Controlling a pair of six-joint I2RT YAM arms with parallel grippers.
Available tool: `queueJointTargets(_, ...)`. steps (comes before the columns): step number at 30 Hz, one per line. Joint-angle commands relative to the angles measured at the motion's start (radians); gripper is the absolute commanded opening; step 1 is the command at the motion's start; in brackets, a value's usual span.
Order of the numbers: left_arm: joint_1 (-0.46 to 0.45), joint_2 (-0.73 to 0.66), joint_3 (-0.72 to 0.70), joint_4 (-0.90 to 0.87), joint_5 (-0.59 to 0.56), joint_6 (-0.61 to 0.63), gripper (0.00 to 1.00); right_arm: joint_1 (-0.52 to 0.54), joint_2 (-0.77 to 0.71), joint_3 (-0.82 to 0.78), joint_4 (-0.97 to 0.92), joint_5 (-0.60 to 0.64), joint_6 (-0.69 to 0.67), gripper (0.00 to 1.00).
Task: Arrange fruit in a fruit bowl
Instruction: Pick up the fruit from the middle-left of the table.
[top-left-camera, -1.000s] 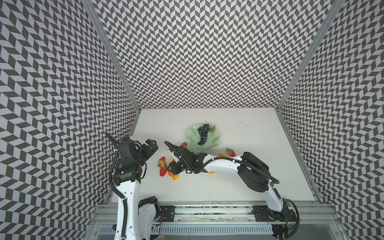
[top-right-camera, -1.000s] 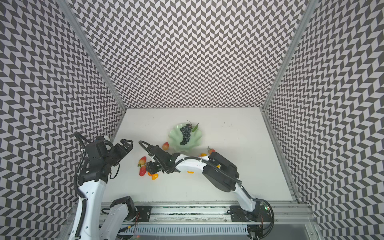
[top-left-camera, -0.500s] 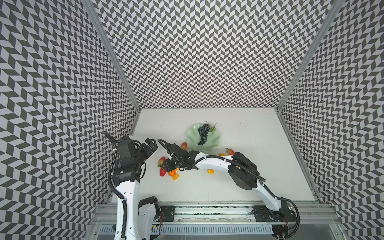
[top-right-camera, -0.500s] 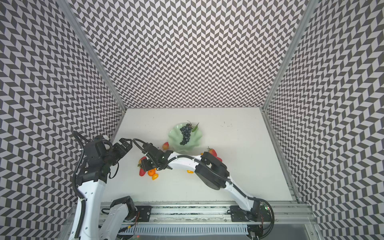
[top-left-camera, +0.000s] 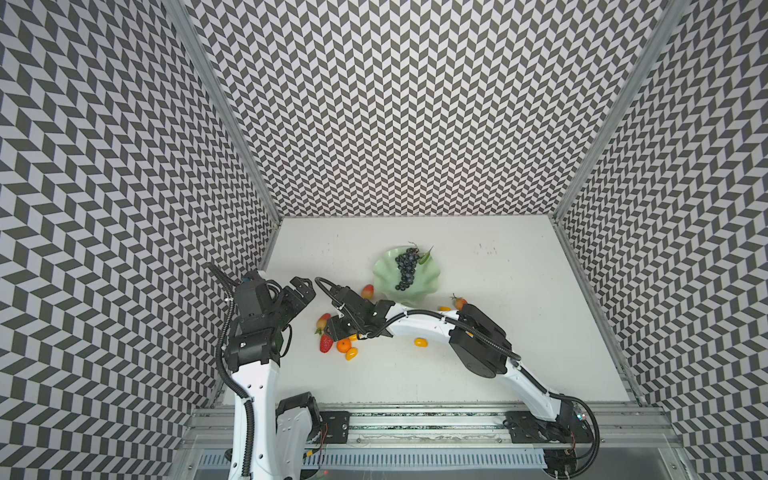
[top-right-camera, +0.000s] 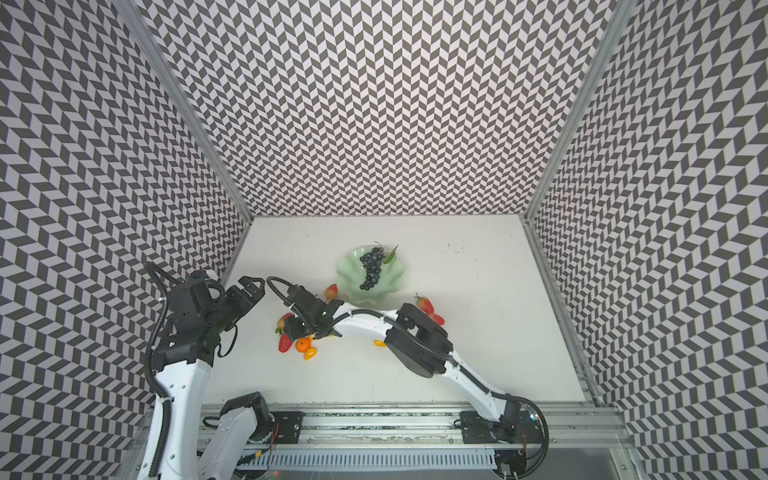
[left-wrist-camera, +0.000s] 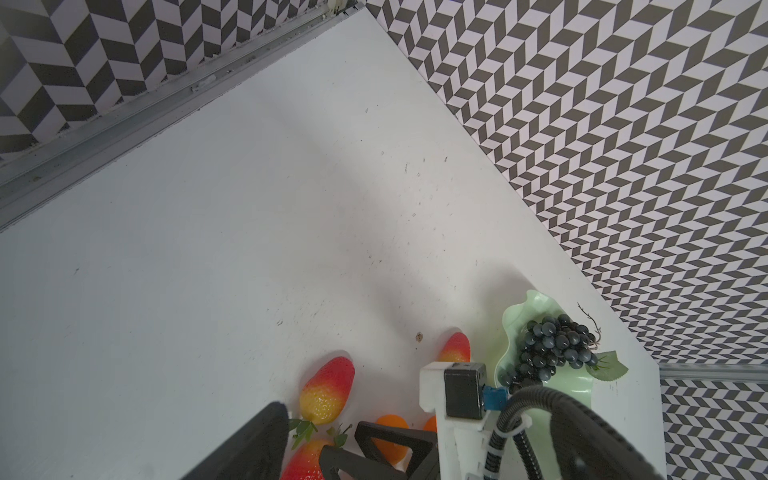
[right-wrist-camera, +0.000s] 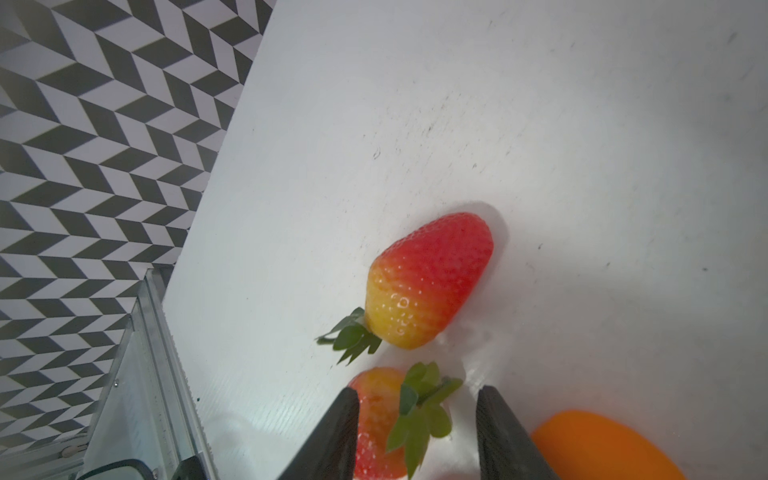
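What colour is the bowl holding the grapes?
The bowl is pale mint green and glossy; this shows best in a top view.

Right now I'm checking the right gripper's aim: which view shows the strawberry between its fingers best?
The right wrist view: the strawberry lies close-up between the parted fingers of the right gripper. Both top views show it tiny at the gripper's tip. The left wrist view crops it.

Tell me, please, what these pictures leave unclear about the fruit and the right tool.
- Right tool: both top views hide its fingertips under its own wrist; the right wrist view's edge cuts off the red strawberry with green leaves between them, so contact is unclear.
- Small yellow-orange oval fruit: mostly behind the right arm in a top view; too small to name.
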Motion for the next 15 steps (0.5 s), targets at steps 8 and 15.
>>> queueJointTargets(8,0.006,-0.012,0.016,0.002,0.001,0.019,1.00,-0.007,0.054,0.067,0.011,-0.029,0.017,0.43)
queueJointTargets(15,0.006,-0.009,0.017,0.003,0.004,0.019,1.00,-0.012,0.061,0.069,0.012,-0.042,0.018,0.38)
